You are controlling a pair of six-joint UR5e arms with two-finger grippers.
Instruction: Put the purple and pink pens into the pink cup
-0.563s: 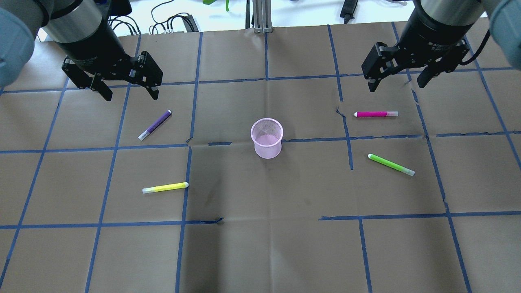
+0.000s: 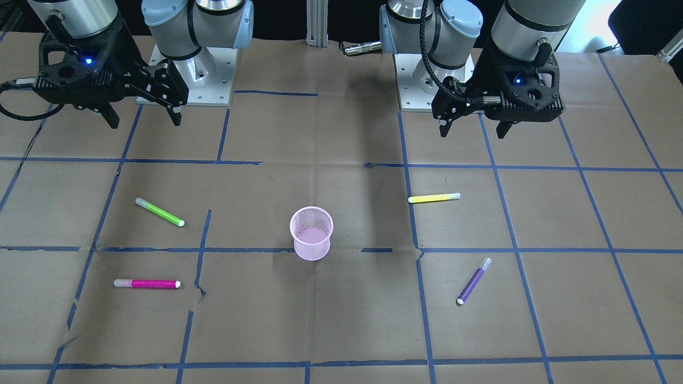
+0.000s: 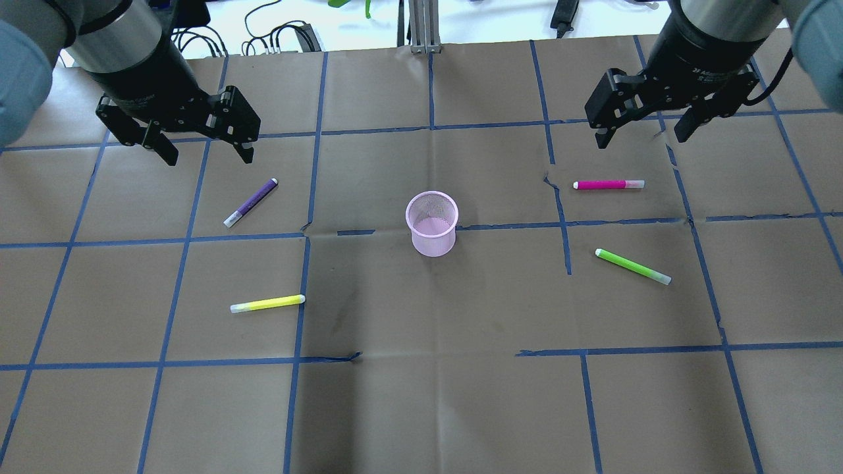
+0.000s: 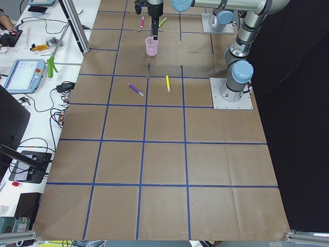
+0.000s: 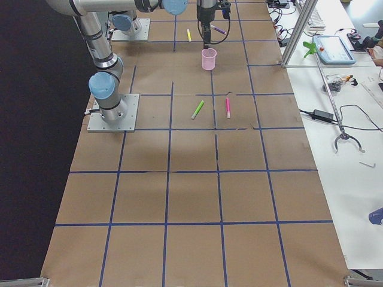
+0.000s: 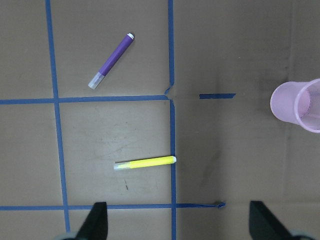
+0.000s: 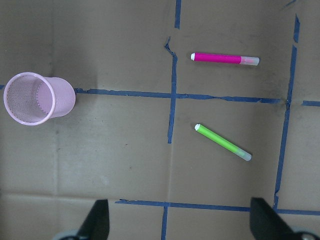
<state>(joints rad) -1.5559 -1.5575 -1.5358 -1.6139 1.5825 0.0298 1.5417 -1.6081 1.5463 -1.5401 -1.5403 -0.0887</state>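
Note:
A pink mesh cup [image 3: 431, 222] stands upright at the table's middle; it also shows in the front view [image 2: 311, 232]. A purple pen [image 3: 250, 202] lies flat to its left, also in the left wrist view [image 6: 111, 67]. A pink pen [image 3: 607, 185] lies flat to its right, also in the right wrist view [image 7: 225, 59]. My left gripper [image 3: 205, 151] is open and empty, hovering above the table just behind the purple pen. My right gripper [image 3: 640, 135] is open and empty, hovering behind the pink pen.
A yellow pen [image 3: 267, 303] lies front left and a green pen [image 3: 632, 266] front right of the cup. Brown paper with blue tape lines [image 3: 431, 128] covers the table. Cables and a metal post [image 3: 421, 26] sit at the far edge.
My left gripper has hardly moved. The right arm, the pens and the cup have not moved.

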